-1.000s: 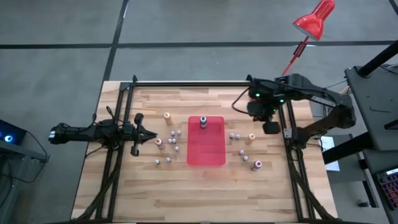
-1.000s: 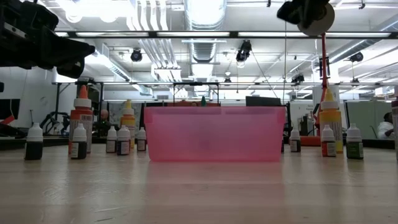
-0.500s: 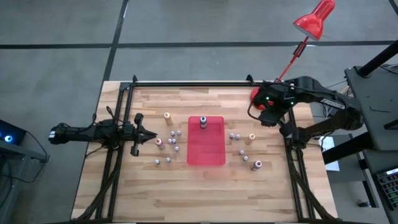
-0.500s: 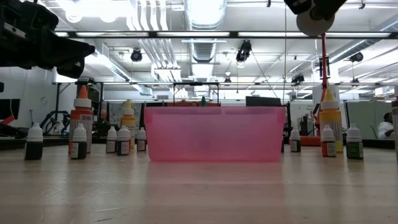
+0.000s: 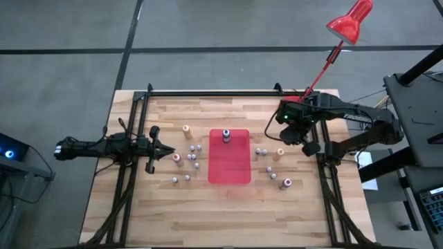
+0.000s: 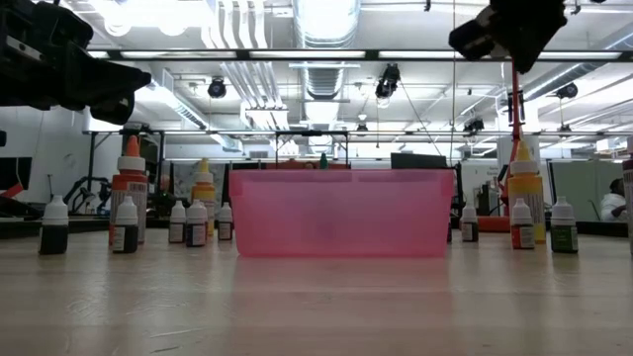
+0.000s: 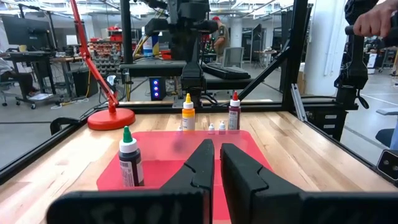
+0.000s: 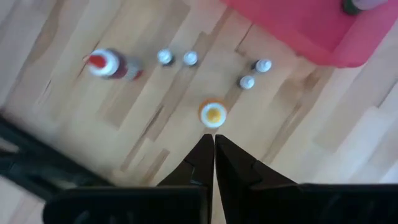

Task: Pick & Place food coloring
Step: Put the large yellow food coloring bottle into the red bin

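Right gripper (image 8: 213, 144) shut, empty, over the orange-capped bottle (image 8: 212, 114) at 3 o'clock of the tray (image 5: 229, 166). Dropping w/ jaws closed would topple it. Left gripper (image 5: 169, 150) shut, parked at 9.

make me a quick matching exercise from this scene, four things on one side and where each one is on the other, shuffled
Things:
1. red tray
2. green-capped bottle
3. left gripper
4. right gripper

Places:
A. standing inside the tray, at its far end
B. raised over the bottles right of the tray
C. middle of the table
D. left of the tray, pointing toward it

Pairs: 1-C, 2-A, 3-D, 4-B
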Controlling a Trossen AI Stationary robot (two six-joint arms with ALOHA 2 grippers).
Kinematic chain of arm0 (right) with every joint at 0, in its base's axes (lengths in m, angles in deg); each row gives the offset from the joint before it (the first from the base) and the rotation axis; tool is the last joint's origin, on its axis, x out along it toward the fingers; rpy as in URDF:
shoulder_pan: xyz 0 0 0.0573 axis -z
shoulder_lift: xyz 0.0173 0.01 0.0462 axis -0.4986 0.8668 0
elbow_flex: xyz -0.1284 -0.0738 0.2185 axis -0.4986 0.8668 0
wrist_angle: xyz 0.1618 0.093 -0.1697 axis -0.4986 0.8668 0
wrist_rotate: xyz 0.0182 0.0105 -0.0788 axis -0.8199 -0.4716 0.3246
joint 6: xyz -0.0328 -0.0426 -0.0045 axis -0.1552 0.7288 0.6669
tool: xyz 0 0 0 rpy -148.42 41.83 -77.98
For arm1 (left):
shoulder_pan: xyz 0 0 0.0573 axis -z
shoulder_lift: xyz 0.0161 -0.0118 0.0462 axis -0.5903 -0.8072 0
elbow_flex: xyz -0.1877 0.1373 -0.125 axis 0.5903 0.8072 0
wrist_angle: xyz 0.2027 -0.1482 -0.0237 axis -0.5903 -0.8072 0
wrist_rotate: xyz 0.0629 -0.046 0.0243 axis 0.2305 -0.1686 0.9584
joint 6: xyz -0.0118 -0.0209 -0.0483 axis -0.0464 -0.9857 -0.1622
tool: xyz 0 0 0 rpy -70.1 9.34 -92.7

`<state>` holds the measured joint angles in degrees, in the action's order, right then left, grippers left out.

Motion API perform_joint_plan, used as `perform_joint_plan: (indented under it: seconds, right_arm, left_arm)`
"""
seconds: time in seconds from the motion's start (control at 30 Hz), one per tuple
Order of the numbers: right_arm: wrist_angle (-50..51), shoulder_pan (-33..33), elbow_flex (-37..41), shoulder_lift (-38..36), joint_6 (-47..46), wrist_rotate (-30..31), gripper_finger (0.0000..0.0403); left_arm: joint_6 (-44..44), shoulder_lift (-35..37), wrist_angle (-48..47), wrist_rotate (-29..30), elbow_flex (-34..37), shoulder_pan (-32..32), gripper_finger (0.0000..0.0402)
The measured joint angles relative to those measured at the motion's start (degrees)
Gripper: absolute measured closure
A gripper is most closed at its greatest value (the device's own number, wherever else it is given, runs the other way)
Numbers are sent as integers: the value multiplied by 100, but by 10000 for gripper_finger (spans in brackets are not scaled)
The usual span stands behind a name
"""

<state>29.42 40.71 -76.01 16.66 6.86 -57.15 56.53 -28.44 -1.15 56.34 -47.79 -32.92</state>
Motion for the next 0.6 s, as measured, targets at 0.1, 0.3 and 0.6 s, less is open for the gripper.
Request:
perform_joint_plan:
  seconds: [0.1,0.3,0.6]
  right_arm:
    - [-223,-3,151,0,-252,9,392]
    - [-341,-3,326,0,-477,178,355]
    - [-534,-3,520,2,-504,325,248]
  left_arm:
    - [0,0,0,0,0,1,399]
    - [0,2,0,0,0,0,399]
    - [-2,2,0,0,0,-1,399]
